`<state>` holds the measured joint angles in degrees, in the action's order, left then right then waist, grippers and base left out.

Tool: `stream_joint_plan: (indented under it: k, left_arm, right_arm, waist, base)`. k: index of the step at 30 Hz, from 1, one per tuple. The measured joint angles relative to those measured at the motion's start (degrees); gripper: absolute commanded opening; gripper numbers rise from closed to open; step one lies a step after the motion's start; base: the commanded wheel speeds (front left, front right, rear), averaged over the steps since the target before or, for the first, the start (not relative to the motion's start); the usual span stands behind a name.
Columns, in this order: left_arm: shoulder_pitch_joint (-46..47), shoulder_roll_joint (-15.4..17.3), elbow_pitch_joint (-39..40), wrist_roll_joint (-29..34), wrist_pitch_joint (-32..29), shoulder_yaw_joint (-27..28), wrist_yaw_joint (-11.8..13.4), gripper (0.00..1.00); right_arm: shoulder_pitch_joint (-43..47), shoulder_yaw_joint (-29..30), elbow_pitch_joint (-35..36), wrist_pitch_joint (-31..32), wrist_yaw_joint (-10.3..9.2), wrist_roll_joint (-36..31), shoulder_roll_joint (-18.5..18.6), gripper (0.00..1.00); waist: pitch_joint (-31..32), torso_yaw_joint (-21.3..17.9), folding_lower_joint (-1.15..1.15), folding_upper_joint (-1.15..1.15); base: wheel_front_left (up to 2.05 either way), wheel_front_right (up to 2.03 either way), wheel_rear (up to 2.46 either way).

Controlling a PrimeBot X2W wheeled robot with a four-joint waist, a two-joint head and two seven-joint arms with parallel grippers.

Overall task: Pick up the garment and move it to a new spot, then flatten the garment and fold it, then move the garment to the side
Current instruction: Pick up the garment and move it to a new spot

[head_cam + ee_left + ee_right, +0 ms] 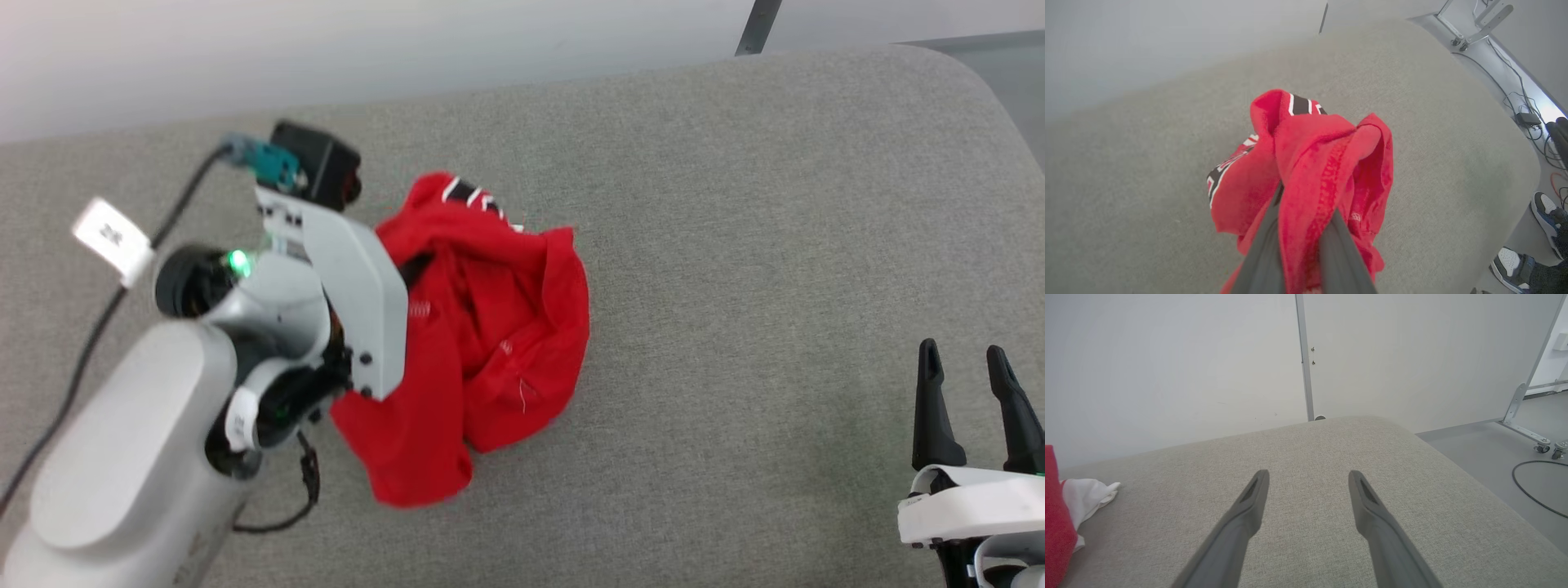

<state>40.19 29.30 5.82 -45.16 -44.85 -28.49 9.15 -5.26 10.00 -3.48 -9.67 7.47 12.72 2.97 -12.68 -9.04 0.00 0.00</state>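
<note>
A wide pad covered in grey woven cloth, rounded at its corner, fills the space in front of the robot, with a plain white panelled wall behind it.

Nearest to the robot, at the lower right of the head view, the right gripper hovers over bare cloth. Its two dark fingers are spread wide with nothing between them.

Over on the left, the pale grey left forearm reaches in across the pad. In its own wrist view, the left gripper is clenched on a fold of the red jersey-style shirt with black, white-outlined numbers. The red cloth is pinched between the fingers and bunches up over them.

The shirt hangs in a crumpled heap left of the pad's middle. The right wrist view shows a white sleeve trailing onto the surface. I cannot tell whether the rest of the shirt is clear of it.

Further off are the pad's far edge, a thin metal post and the wall.

This looks like the first step, with the shirt gripped and about to be let go. The stretch of pad beneath it seems the obvious place for it to come down.

Next, I would expect the left arm to let the shirt go almost at once. The idle right gripper would then need to come in, so both can find edges and pull the bundle flat.
</note>
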Motion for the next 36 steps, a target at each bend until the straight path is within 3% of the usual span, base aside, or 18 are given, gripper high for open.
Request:
stream_joint_plan:
  k: [9,14,15,16,19,20,21,30,36]
  left_arm:
    - [-6.83,0.26,-3.55,-2.12,-0.52,-1.56,0.35,0.0]
    - [-7.79,0.23,-6.78,-2.49,-0.59,-2.77,-0.66,0.0]
    - [-7.79,0.03,-7.3,-2.66,-0.56,-2.71,-0.91,0.04]
    - [-7.79,-0.2,-7.86,-3.0,-0.51,-2.68,-1.18,0.15]
    - [-7.57,-0.26,-8.8,-3.33,-0.47,-2.75,-2.04,0.66]
    - [-7.44,-0.3,-8.89,-3.39,-0.31,-2.69,-2.12,0.87]
    - [-7.28,-0.3,-8.88,-3.38,-0.21,-2.72,-2.23,1.0]
    - [-7.75,-0.12,-7.67,-3.69,3.36,-1.34,-3.1,1.0]
    - [-11.1,0.51,-5.53,-3.09,11.57,1.16,-4.42,1.0]
  right_arm:
    - [-0.47,-1.0,-1.68,-0.6,0.0,0.76,-0.01,1.0]
    - [-1.08,-1.47,-1.99,-0.55,0.0,0.8,-0.01,1.0]
    - [-1.08,-1.57,-1.98,-0.42,0.01,0.78,-0.01,1.0]
    - [-1.08,-1.65,-1.94,-0.4,0.01,0.62,-0.01,1.0]
    - [-1.07,-1.99,-1.77,0.09,0.01,0.18,-0.01,1.0]
    - [-1.05,-2.11,-1.62,0.15,0.01,-0.3,-0.02,1.0]
    - [-1.04,-2.19,-1.46,0.4,0.0,-0.47,-0.01,1.0]
    - [0.09,-3.32,0.52,2.24,0.01,-2.27,-0.01,1.0]
    - [1.36,-4.6,1.93,3.23,0.01,-2.87,-0.03,1.0]
  waist:
    - [-0.42,0.43,0.0,0.0]
    - [-0.19,1.01,0.0,0.0]
    - [-0.05,1.12,0.0,0.0]
    - [0.13,1.24,0.0,0.0]
    - [0.85,1.64,0.0,0.0]
    - [1.16,1.79,0.0,0.0]
    - [1.49,1.97,0.0,0.0]
    - [4.99,4.42,0.0,0.0]
    - [7.79,6.68,0.0,0.0]
  base:
    - [0.0,0.0,0.0]
    - [0.0,0.0,0.0]
    - [0.0,0.0,0.0]
    - [0.0,0.0,0.0]
    - [0.0,0.0,0.0]
    - [0.0,0.0,0.0]
    - [0.0,0.0,0.0]
    - [0.0,0.0,0.0]
    - [0.0,0.0,0.0]
